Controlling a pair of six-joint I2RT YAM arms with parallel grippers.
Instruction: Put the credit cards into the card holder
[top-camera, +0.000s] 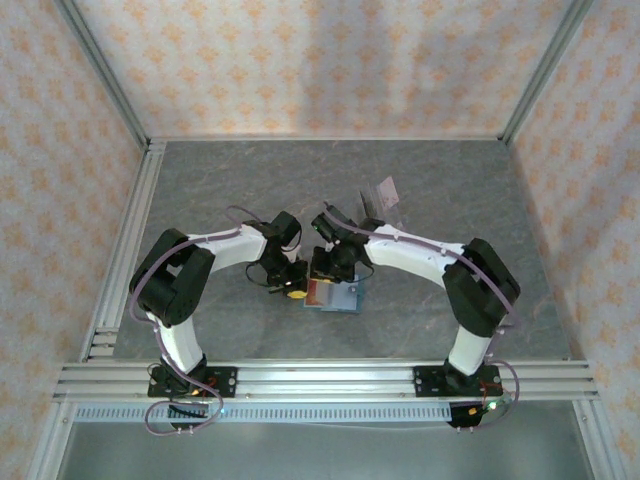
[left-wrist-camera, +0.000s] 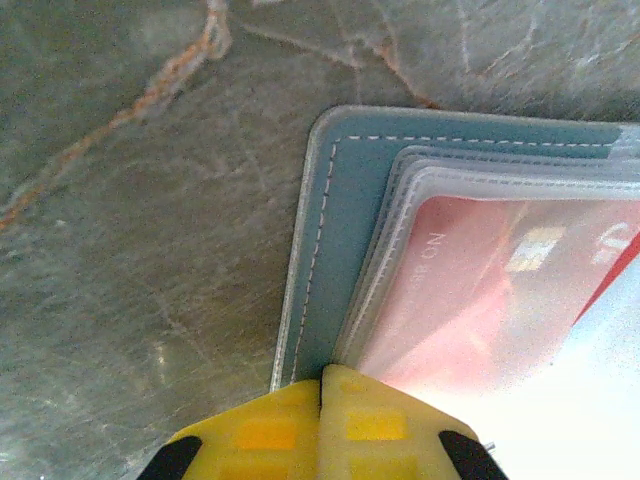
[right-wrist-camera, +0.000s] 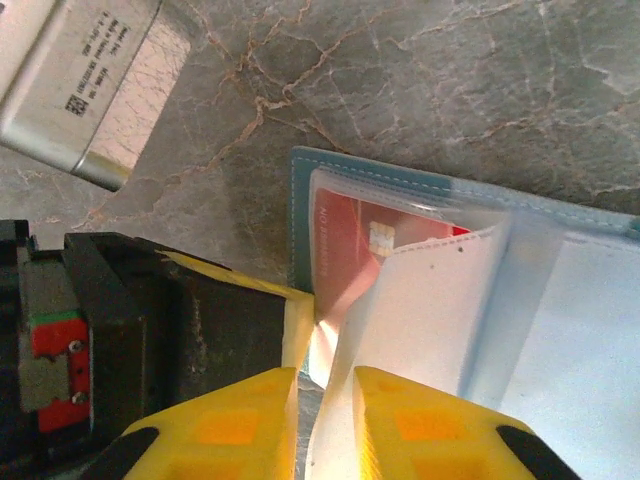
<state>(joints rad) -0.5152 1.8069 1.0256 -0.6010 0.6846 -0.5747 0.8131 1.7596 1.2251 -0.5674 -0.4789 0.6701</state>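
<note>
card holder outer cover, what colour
Teal-blue card holder cover with pale stitching near the edge; clearest from the left wrist.

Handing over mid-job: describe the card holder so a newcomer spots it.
On the marble table, look where the left gripper and right gripper meet. The card holder lies open there. It alone is teal, white-stitched, with a red card in a clear sleeve.

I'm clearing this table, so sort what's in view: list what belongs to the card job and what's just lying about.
Belongs to the job:
teal card holder, lying open
red card, tucked inside it

Just lying about:
clear stand, farther back on the right, apart from the holder
</note>
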